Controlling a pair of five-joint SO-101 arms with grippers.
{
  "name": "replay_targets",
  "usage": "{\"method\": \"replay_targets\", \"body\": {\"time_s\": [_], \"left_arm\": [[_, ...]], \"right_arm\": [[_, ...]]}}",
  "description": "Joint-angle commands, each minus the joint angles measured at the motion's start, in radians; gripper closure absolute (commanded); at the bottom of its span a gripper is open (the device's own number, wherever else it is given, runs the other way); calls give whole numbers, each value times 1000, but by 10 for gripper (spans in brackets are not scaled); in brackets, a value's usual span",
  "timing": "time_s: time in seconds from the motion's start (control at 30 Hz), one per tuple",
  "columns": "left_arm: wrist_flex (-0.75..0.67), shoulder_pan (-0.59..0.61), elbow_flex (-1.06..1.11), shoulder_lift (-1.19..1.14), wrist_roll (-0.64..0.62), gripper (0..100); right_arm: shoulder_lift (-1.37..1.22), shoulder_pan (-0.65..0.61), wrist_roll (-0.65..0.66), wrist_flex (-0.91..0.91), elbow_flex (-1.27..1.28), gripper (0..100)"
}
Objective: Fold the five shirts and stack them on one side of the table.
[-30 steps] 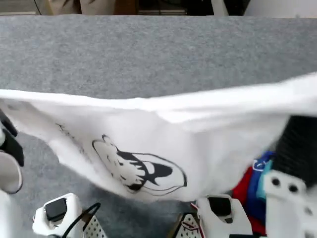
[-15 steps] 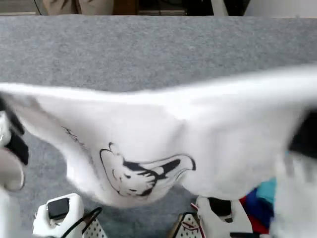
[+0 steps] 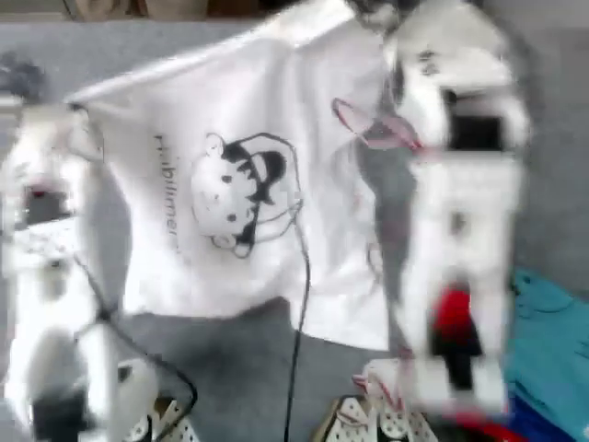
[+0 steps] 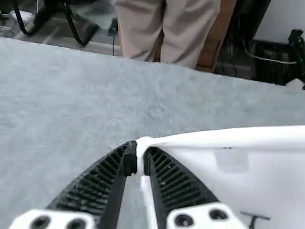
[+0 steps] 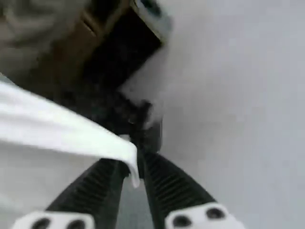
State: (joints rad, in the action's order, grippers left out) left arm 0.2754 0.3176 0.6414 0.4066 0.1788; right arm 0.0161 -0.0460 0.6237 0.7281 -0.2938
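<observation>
The left gripper (image 4: 138, 160) and the right gripper (image 5: 137, 168) each pinch an edge of the white shirt (image 3: 230, 249), held spread above the grey table (image 4: 71, 105).

White shirt (image 3: 221, 267): thin cloth, matt, soft, draping in loose folds; the black print on it lies flat and dull. Tabletop (image 4: 66, 90): grey felt-like covering, matt, with a fine rough nap. Left tool (image 4: 138, 160): fingers (image 4: 107, 179) of black plastic, ribbed on the inner faces, low sheen; mounts of white plastic, smooth, faintly glossy. Right tool (image 5: 137, 164): the same ribbed black plastic on smooth white mounts. Teal shirt (image 3: 552, 341) at the near right corner of the tabletop: matt cloth, lying mostly flat.
</observation>
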Motion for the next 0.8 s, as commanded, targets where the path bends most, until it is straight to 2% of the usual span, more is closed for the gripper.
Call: {"method": "replay_targets", "body": {"time_s": [0.0,0.07,0.13,0.27,0.37,0.5,0.67,0.77], "left_arm": [[-226,-3,-64,-275,44,982],[-219,9,-210,-450,41,982],[-147,25,-385,-596,40,982],[204,12,-793,-720,38,982],[434,-48,-1028,-785,44,982],[640,-94,-1244,-855,46,982],[882,-94,-1386,-881,54,982],[1046,-106,-1428,-881,141,982]], "right_arm": [[-200,5,-86,-121,-35,995],[-320,5,-143,-137,-117,995],[-430,7,-190,-138,-231,995],[-633,1,-222,-137,-507,995],[-771,-25,-219,-81,-717,995],[-897,-22,-226,160,-987,995],[-926,-13,-210,621,-1299,995],[-909,-28,-117,839,-1379,995]]}}
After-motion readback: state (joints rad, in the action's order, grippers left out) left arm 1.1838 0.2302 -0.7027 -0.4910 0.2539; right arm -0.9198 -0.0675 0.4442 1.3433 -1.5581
